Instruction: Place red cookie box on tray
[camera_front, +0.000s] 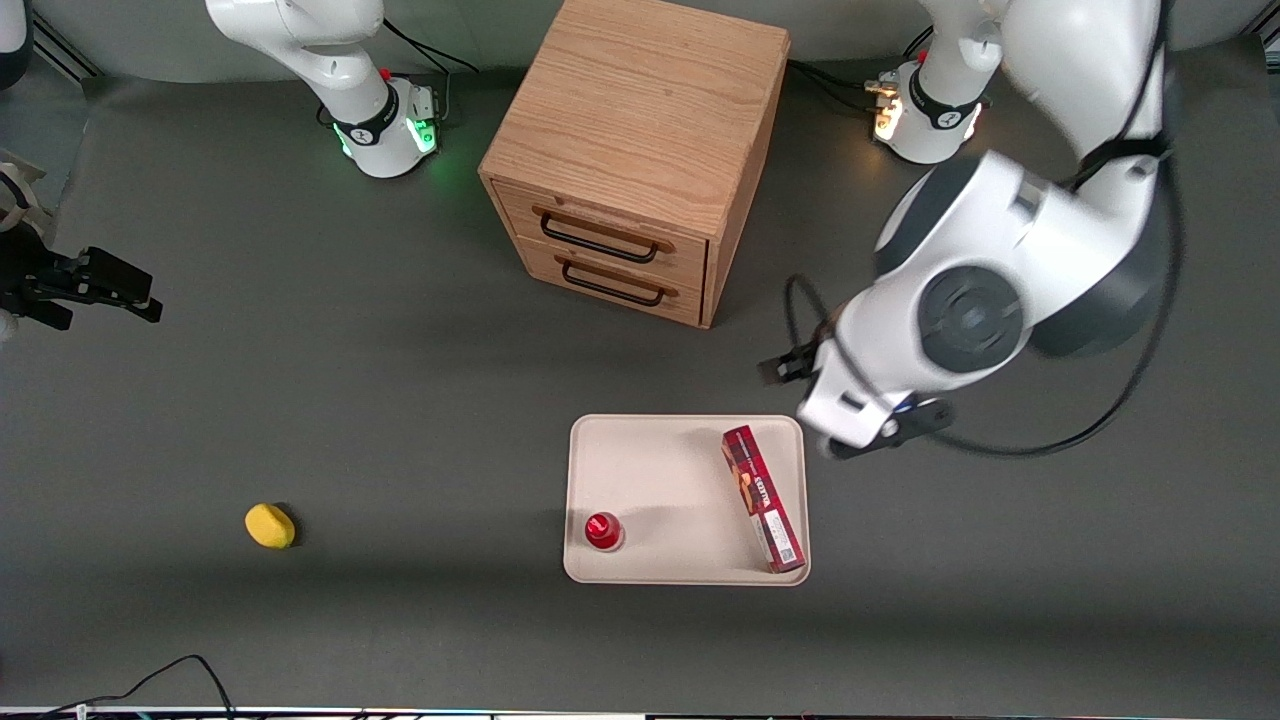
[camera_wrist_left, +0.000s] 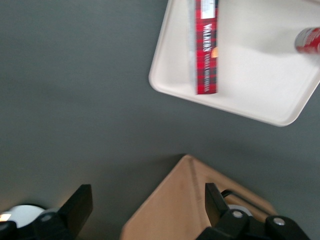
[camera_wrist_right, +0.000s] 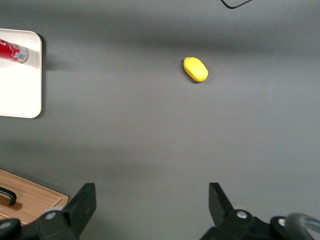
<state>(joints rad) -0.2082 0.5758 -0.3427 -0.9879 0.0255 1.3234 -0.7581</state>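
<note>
The red cookie box (camera_front: 763, 498) (camera_wrist_left: 206, 50) lies flat in the cream tray (camera_front: 680, 470) (camera_wrist_left: 260, 75), along the tray's edge toward the working arm's end. Its white-labelled end points at the front camera. My left gripper (camera_wrist_left: 146, 195) hangs well above the table, apart from the box, farther from the front camera than the tray and beside the cabinet. Its fingers (camera_wrist_left: 80, 200) stand wide open with nothing between them. In the front view the arm's wrist housing (camera_front: 900, 350) covers only part of the gripper.
A small round red-capped item (camera_front: 603, 530) (camera_wrist_left: 309, 40) lies in the tray on the parked arm's side, toward the front camera. The wooden drawer cabinet (camera_front: 640, 130) (camera_wrist_left: 200, 200) stands farther from the front camera than the tray. A yellow object (camera_front: 270, 525) (camera_wrist_right: 195, 69) sits toward the parked arm's end.
</note>
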